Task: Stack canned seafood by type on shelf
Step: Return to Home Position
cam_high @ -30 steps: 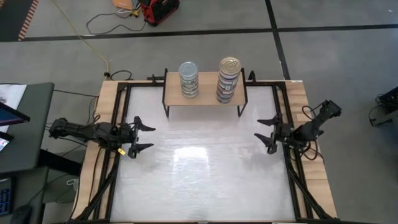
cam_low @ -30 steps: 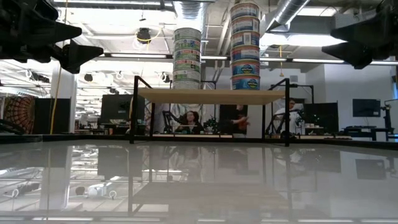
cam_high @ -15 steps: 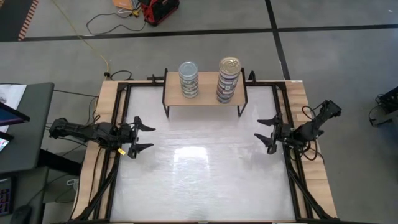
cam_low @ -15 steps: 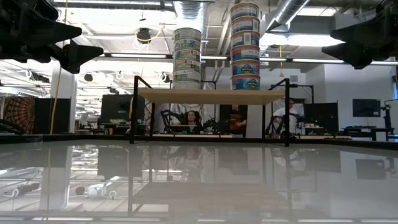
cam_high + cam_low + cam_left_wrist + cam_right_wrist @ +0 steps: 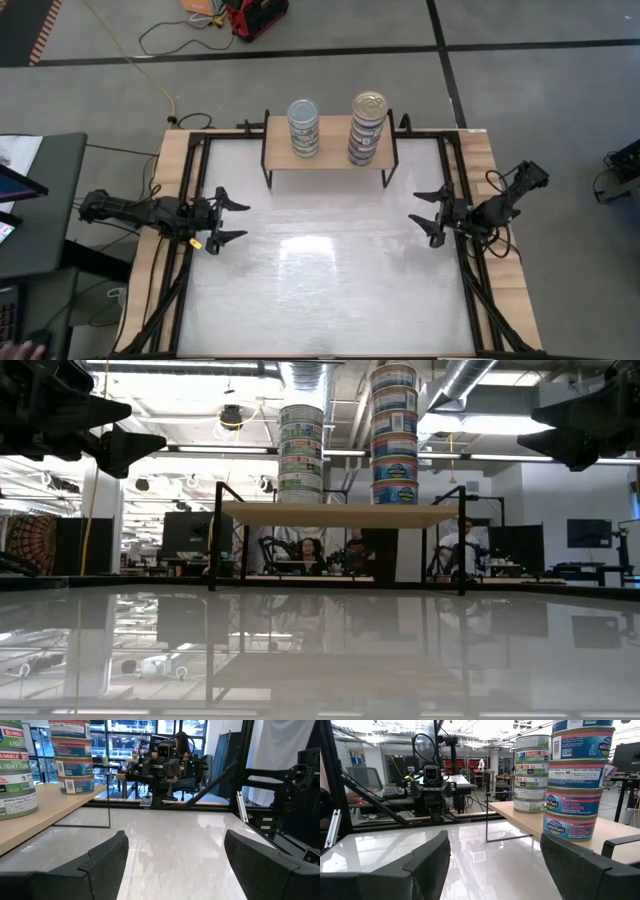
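Two sorted tin stacks on the shelf [image 5: 333, 152]
An upright green-label stack [image 5: 303, 128] with a silver-grey lid stands apart from a taller blue-and-pink stack [image 5: 366, 130] with a gold pull-tab lid.

One shelf [image 5: 335, 152] is recorded. Two stacks of tins are counted on it: one silver-lidded stack [image 5: 303, 127] with green-and-white labels, and one gold-lidded stack [image 5: 367, 127] with blue and pink labels. The tins in each stack cannot be counted surely. Two grippers are noted, the left gripper [image 5: 244, 220] and the right gripper [image 5: 415, 209], with two fingers each.
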